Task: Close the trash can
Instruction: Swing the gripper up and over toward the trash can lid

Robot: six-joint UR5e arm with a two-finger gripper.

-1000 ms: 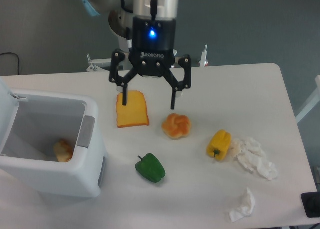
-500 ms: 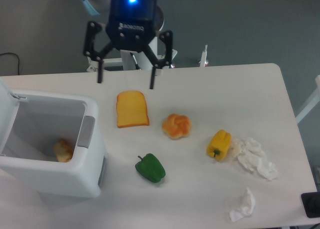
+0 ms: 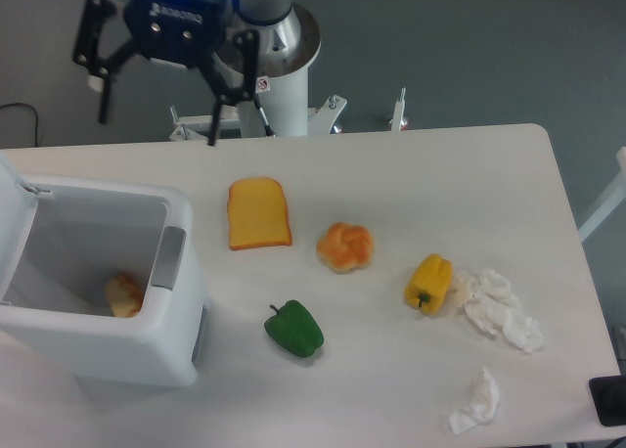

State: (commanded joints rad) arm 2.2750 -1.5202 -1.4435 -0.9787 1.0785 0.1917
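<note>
Gripper point(image 3: 156, 125) hangs high at far left, jaws spread, holding nothing. Trash can point(image 3: 98, 345) stands open, lid point(image 3: 10, 189) upright; closing is not yet begun.

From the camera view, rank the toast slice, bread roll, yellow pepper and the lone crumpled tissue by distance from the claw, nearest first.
Measured from the open claw, up at the table's back-left:
1. Toast slice, just below and right of it.
2. Bread roll, mid-table.
3. Yellow pepper, further right.
4. Lone crumpled tissue, front-right corner.
</note>
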